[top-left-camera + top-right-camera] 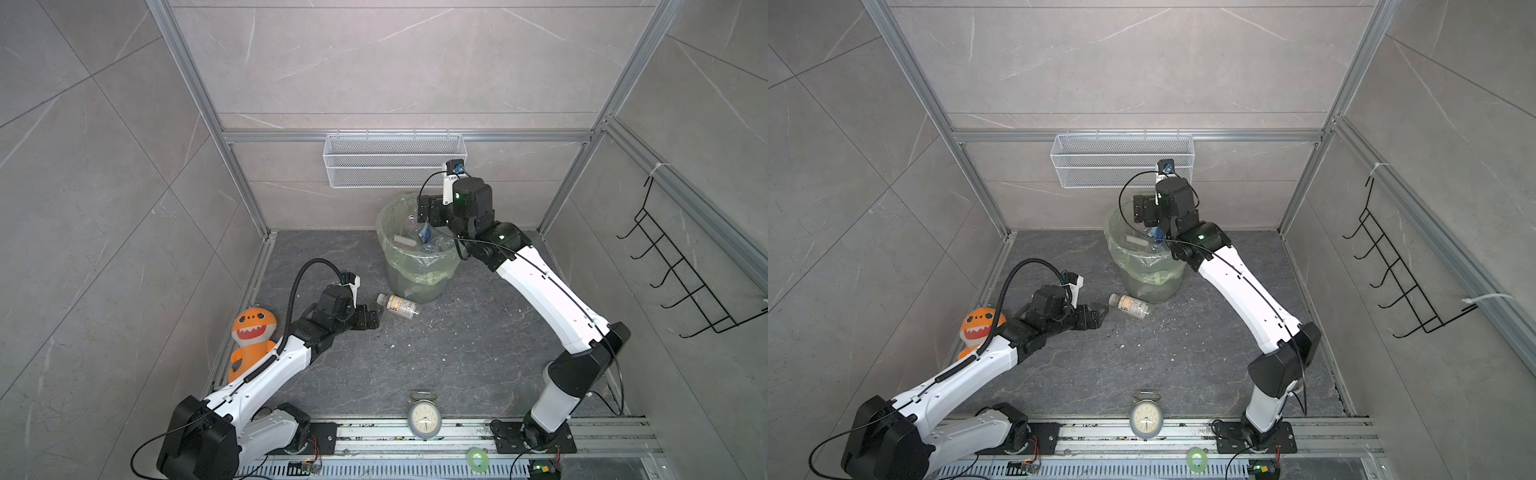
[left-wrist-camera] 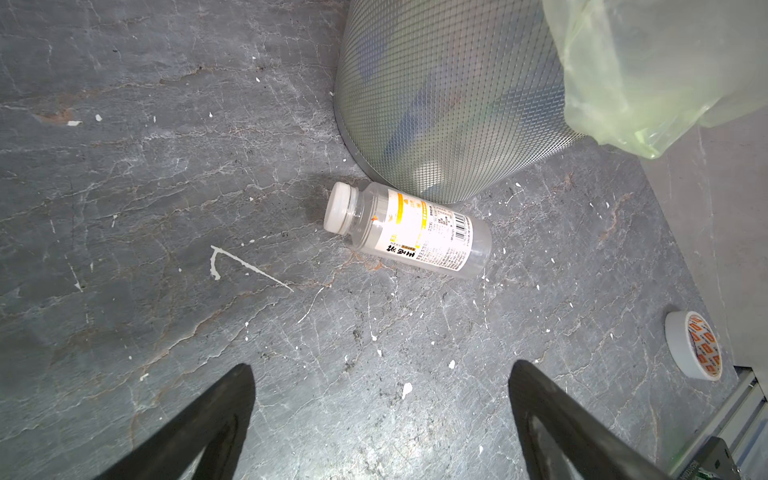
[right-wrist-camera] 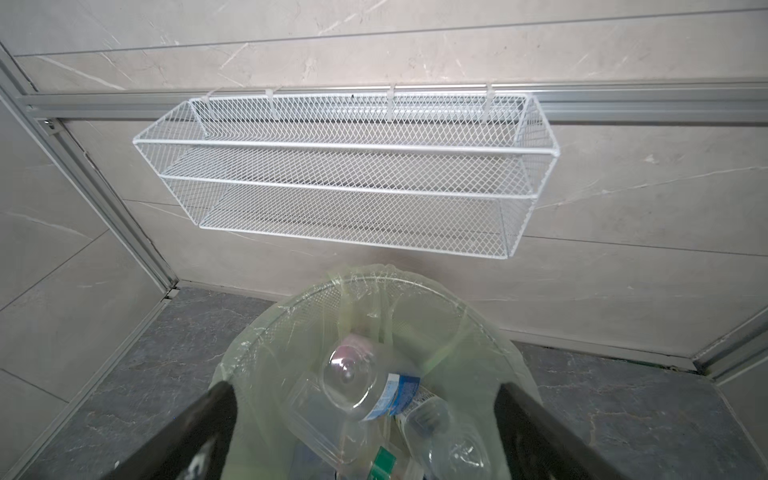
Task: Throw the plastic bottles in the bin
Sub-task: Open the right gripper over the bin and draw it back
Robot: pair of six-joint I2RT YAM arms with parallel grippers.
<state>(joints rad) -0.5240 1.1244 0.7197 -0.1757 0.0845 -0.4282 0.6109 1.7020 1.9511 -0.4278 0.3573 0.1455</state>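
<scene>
In a top view, the left claw at left of centre stands spread, just short of a white-capped bottle lying on the tabletop beside the bin, over whose bottles the right claw gapes empty.

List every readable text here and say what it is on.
No text reads clearly.
Floor bottle label: black characters, barcode, fine print, too blurred.
Tape roll core: orange marks, unreadable.
Clock dial: numerals too small.
Blue-label bottle in bin: print blurred.
</scene>
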